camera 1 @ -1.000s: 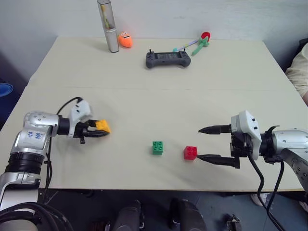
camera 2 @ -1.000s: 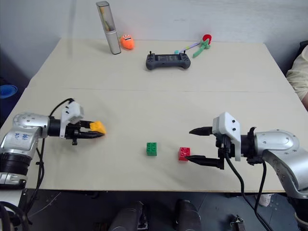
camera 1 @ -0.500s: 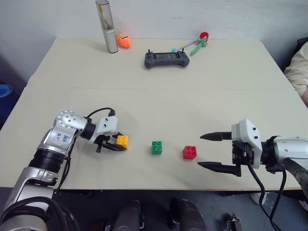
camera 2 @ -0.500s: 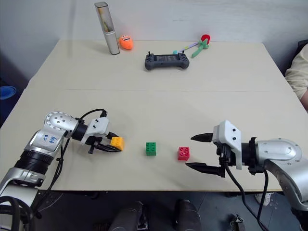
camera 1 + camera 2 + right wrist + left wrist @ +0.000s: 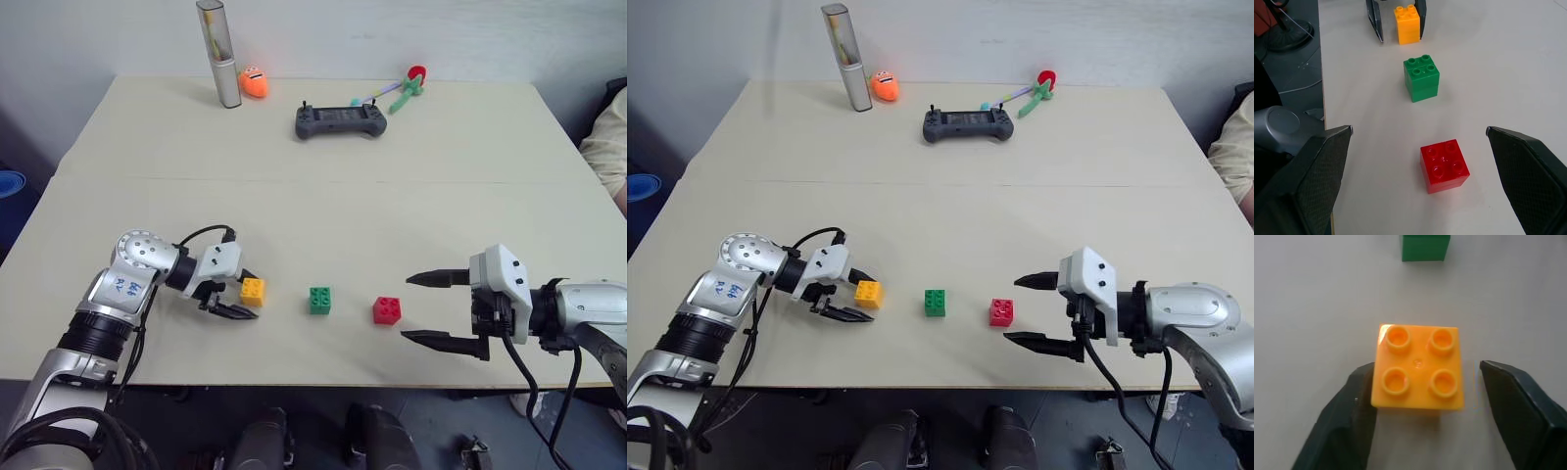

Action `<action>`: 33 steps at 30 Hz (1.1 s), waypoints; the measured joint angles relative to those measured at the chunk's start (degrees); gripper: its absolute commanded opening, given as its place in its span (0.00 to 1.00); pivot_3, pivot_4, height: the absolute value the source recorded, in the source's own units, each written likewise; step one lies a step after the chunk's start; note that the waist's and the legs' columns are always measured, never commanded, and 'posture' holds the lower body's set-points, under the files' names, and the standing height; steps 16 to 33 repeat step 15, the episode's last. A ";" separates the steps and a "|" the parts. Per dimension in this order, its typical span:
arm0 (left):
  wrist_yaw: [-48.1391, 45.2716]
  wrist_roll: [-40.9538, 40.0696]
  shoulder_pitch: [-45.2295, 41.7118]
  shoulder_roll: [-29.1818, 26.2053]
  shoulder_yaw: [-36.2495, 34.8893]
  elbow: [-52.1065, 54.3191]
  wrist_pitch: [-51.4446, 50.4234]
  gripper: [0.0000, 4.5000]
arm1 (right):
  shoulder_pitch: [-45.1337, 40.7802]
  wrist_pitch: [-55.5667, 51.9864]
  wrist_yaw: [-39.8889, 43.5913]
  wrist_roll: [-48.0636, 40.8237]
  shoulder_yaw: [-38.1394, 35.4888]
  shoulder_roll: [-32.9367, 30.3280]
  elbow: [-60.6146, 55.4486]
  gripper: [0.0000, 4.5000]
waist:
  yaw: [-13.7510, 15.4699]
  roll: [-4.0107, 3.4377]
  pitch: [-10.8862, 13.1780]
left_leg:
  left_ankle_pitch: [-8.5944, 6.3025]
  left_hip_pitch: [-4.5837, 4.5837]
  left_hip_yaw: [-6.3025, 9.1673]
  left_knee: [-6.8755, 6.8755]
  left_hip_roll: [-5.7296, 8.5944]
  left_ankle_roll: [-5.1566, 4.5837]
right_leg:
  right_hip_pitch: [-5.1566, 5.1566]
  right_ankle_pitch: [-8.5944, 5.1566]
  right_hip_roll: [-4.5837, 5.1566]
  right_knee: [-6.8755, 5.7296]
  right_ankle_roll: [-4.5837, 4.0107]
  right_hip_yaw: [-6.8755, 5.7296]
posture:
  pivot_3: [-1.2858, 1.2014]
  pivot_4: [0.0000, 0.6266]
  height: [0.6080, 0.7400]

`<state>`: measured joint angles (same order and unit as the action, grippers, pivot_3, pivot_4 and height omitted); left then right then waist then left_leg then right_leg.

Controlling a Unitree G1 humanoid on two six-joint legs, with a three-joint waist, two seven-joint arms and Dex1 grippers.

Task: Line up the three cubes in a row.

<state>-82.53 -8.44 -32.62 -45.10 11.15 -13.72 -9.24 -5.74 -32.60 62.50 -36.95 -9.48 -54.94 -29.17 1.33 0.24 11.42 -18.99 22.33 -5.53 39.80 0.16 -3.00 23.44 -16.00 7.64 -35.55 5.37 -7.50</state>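
Left wrist view: my left end effector (image 5: 1422, 391) stands apart around the yellow cube (image 5: 1419, 366), set on the desk (image 5: 323, 196) beside green (image 5: 320, 300), red (image 5: 387, 309) beyond. Next, I judge, withdraw cleanly; right end effector (image 5: 421, 308) gapes empty.

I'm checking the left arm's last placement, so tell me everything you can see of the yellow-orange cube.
The yellow-orange cube is a small glossy plastic building brick with four round studs on top, arranged two by two. It sits upright and flat on the pale table, at the left end of a row with the green cube and the red cube, apart from both. The left gripper is open around it: one black finger lies against one side, the other stands clear.
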 measured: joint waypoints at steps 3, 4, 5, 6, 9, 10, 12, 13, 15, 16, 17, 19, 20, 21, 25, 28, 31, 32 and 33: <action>-2.40 -4.51 3.48 -6.07 -4.48 4.11 -4.84 0.99 | 1.30 1.33 3.06 0.45 -1.41 -1.50 3.76 1.00 | -0.06 0.00 0.00 | -0.01 0.01 0.00 -0.01 -0.04 0.02 | 0.01 -0.01 0.00 0.02 -0.01 0.00 | 0.52 0.24 1.00; -2.88 -5.35 4.03 -7.31 -5.78 4.67 -5.68 0.99 | 1.82 1.48 3.80 0.48 -2.26 -1.93 4.69 1.00 | -0.06 -0.01 0.00 | -0.01 -0.01 0.00 -0.02 -0.04 0.02 | -0.01 -0.01 0.01 0.04 -0.01 0.00 | 0.52 0.24 1.00; -3.26 -6.77 4.99 -9.09 -7.60 5.86 -7.19 0.99 | 2.31 2.09 5.14 0.51 -3.27 -2.77 5.97 1.00 | -0.08 -0.01 0.01 | -0.01 0.00 0.00 -0.01 -0.04 0.02 | 0.00 -0.01 0.01 0.03 -0.01 0.01 | 0.52 0.24 1.00; -3.41 -8.55 6.69 -11.80 -10.19 7.47 -9.15 0.99 | 3.39 2.93 7.25 0.56 -5.25 -4.11 7.84 1.00 | -0.10 -0.02 0.01 | -0.02 -0.01 0.01 -0.03 -0.05 0.02 | -0.01 -0.01 0.02 0.05 -0.01 0.01 | 0.52 0.24 1.00; -3.47 -13.24 11.20 -18.31 -17.19 11.31 -14.31 0.99 | 5.72 5.16 13.14 0.53 -10.78 -7.42 12.85 1.00 | 0.02 -0.02 0.02 | -0.04 -0.02 0.05 -0.03 -0.05 0.01 | -0.07 -0.01 0.05 0.12 -0.01 -0.01 | 0.52 0.24 1.00; -3.47 -14.74 12.94 -20.23 -19.63 12.29 -15.58 0.99 | 6.68 5.81 15.44 0.53 -12.35 -8.58 14.54 1.00 | 0.02 -0.03 0.02 | -0.04 -0.03 0.08 -0.03 -0.05 0.01 | -0.08 -0.01 0.07 0.12 -0.01 -0.01 | 0.52 0.24 1.00; -3.46 -16.56 15.25 -23.10 -24.14 12.84 -17.12 0.99 | 8.08 6.61 19.29 0.56 -15.09 -10.18 18.07 1.00 | 0.01 -0.04 0.02 | -0.05 -0.06 0.08 -0.04 -0.06 0.02 | -0.10 -0.01 0.07 0.12 -0.01 -0.02 | 0.52 0.24 1.00; -3.46 -17.44 15.86 -23.88 -26.12 12.94 -17.54 0.99 | 8.42 7.10 20.75 0.56 -16.00 -10.41 19.24 1.00 | 0.01 -0.04 0.02 | -0.06 -0.09 0.08 -0.05 -0.06 0.04 | -0.12 -0.01 0.07 0.12 -0.02 -0.01 | 0.52 0.24 1.00; -3.46 -18.88 17.12 -24.47 -27.73 13.44 -18.17 0.99 | 8.48 7.69 22.30 0.56 -16.03 -10.49 20.34 1.00 | -0.06 -0.07 0.03 | -0.07 -0.12 0.06 -0.06 -0.06 0.07 | -0.10 -0.02 0.09 0.13 -0.03 0.04 | 0.52 0.24 1.00; -3.46 -18.88 17.12 -24.47 -27.73 13.44 -18.17 0.99 | 8.48 7.69 22.30 0.56 -16.03 -10.49 20.34 1.00 | -0.06 -0.07 0.03 | -0.07 -0.12 0.06 -0.06 -0.06 0.07 | -0.10 -0.02 0.09 0.13 -0.03 0.04 | 0.52 0.24 1.00; -3.46 -18.88 17.12 -24.47 -27.73 13.44 -18.17 0.99 | 8.48 7.69 22.30 0.56 -16.03 -10.49 20.34 1.00 | -0.06 -0.07 0.03 | -0.07 -0.12 0.06 -0.06 -0.06 0.07 | -0.10 -0.02 0.09 0.13 -0.03 0.04 | 0.52 0.24 1.00; -3.46 -18.88 17.12 -24.47 -27.73 13.44 -18.17 0.99 | 8.48 7.69 22.30 0.56 -16.03 -10.49 20.34 1.00 | -0.06 -0.07 0.03 | -0.07 -0.12 0.06 -0.06 -0.06 0.07 | -0.10 -0.02 0.09 0.13 -0.03 0.04 | 0.52 0.24 1.00; -3.46 -18.88 17.12 -24.47 -27.73 13.44 -18.17 0.99 | 8.48 7.69 22.30 0.56 -16.03 -10.49 20.34 1.00 | -0.06 -0.07 0.03 | -0.07 -0.12 0.06 -0.06 -0.06 0.07 | -0.10 -0.02 0.09 0.13 -0.03 0.04 | 0.52 0.24 1.00; -3.46 -18.88 17.12 -24.47 -27.73 13.44 -18.17 0.99 | 8.48 7.69 22.30 0.56 -16.03 -10.49 20.34 1.00 | -0.06 -0.07 0.03 | -0.07 -0.12 0.06 -0.06 -0.06 0.07 | -0.10 -0.02 0.09 0.13 -0.03 0.04 | 0.52 0.24 1.00; -3.46 -18.88 17.12 -24.47 -27.73 13.44 -18.17 0.99 | 8.48 7.69 22.30 0.56 -16.03 -10.49 20.34 1.00 | -0.06 -0.07 0.03 | -0.07 -0.12 0.06 -0.06 -0.06 0.07 | -0.10 -0.02 0.09 0.13 -0.03 0.04 | 0.52 0.24 1.00; -3.46 -18.88 17.12 -24.47 -27.73 13.44 -18.17 0.99 | 8.48 7.69 22.30 0.56 -16.03 -10.49 20.34 1.00 | -0.06 -0.07 0.03 | -0.07 -0.12 0.06 -0.06 -0.06 0.07 | -0.10 -0.02 0.09 0.13 -0.03 0.04 | 0.52 0.24 1.00; -3.46 -18.88 17.12 -24.47 -27.73 13.44 -18.17 0.99 | 8.48 7.69 22.30 0.56 -16.03 -10.49 20.34 1.00 | -0.06 -0.07 0.03 | -0.07 -0.12 0.06 -0.06 -0.06 0.07 | -0.10 -0.02 0.09 0.13 -0.03 0.04 | 0.52 0.24 1.00; -3.46 -18.88 17.12 -24.47 -27.73 13.44 -18.17 0.99 | 8.48 7.69 22.30 0.56 -16.03 -10.49 20.34 1.00 | -0.06 -0.07 0.03 | -0.07 -0.12 0.06 -0.06 -0.06 0.07 | -0.10 -0.02 0.09 0.13 -0.03 0.04 | 0.52 0.24 1.00; -3.46 -18.88 17.12 -24.47 -27.73 13.44 -18.17 0.99 | 8.48 7.69 22.30 0.56 -16.03 -10.49 20.34 1.00 | -0.06 -0.07 0.03 | -0.07 -0.12 0.06 -0.06 -0.06 0.07 | -0.10 -0.02 0.09 0.13 -0.03 0.04 | 0.52 0.24 1.00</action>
